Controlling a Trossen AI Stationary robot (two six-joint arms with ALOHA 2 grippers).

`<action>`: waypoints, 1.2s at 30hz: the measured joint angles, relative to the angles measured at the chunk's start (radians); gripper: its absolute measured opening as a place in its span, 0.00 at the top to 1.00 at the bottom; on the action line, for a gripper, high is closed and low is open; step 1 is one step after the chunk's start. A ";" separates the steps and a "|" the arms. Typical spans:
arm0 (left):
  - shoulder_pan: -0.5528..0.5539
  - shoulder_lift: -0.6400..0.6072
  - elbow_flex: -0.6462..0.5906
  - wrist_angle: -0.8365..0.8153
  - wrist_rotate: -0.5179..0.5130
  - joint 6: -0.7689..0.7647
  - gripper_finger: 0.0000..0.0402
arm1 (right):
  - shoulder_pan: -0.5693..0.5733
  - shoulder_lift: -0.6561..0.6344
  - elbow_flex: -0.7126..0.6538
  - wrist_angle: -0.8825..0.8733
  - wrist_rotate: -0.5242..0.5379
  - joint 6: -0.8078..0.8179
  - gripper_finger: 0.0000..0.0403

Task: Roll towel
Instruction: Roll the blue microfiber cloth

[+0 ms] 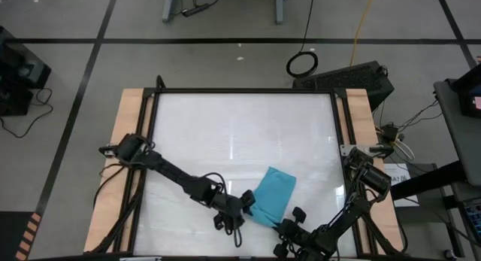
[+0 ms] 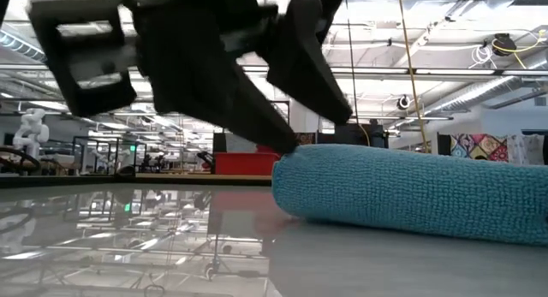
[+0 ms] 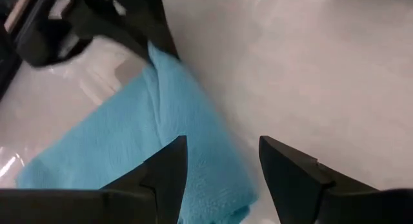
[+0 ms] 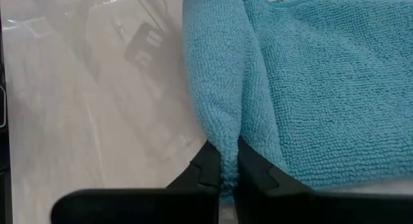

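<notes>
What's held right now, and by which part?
The right gripper pinches the folded-over edge of the towel near its corner. The left gripper is open at the towel's other near corner, holding nothing.

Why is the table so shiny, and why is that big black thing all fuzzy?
Low view: the glossy table mirrors the ceiling lights, and the left hand sits so near the camera that it blurs. High view: pale glare streaks cross the tabletop. Right wrist view: the towel looks sharp, its loops clear.

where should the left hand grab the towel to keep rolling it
At the folded near edge of the towel, coming in from its left end, opposite the right hand, already pinching that fold. The left hand is open, straddling that corner; the raised ridge offers both fingers something to close on.
</notes>
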 joint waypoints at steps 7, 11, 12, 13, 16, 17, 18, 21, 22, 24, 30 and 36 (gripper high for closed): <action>0.026 0.022 -0.030 0.017 0.010 -0.002 0.51 | 0.000 0.000 0.000 0.002 0.004 0.004 0.97; 0.031 0.062 -0.032 0.029 0.018 0.000 0.51 | 0.000 0.000 0.000 0.003 0.005 0.006 0.97; 0.031 0.068 -0.031 0.036 0.018 0.000 0.51 | 0.000 0.000 0.000 0.005 0.006 0.007 0.97; 0.031 0.075 -0.031 0.043 0.018 0.000 0.51 | 0.000 0.000 0.000 0.005 0.006 0.007 0.97; 0.033 0.091 -0.030 0.077 0.020 -0.003 0.54 | 0.001 0.000 -0.001 0.010 0.006 0.007 0.97; 0.034 0.093 -0.030 0.084 0.021 -0.003 0.56 | 0.002 0.000 -0.001 0.014 0.006 0.007 0.97; 0.036 0.094 -0.030 0.089 0.023 -0.003 0.60 | 0.003 0.000 -0.001 0.015 0.006 0.006 0.97; 0.047 0.096 -0.030 0.097 0.030 -0.003 0.74 | 0.008 0.000 -0.001 0.020 0.006 0.004 0.96; 0.052 0.097 -0.030 0.099 0.031 -0.003 0.80 | 0.011 -0.003 -0.001 0.020 0.007 0.003 0.96; 0.063 0.098 -0.030 0.105 0.031 0.003 0.91 | 0.015 -0.009 -0.001 0.021 0.009 0.000 0.94; 0.090 0.098 -0.030 0.099 0.086 0.000 0.96 | 0.035 -0.076 -0.003 0.002 0.026 -0.093 0.83; 0.094 0.098 -0.028 0.046 0.101 -0.001 0.97 | 0.047 -0.184 -0.001 -0.122 0.010 -0.109 0.66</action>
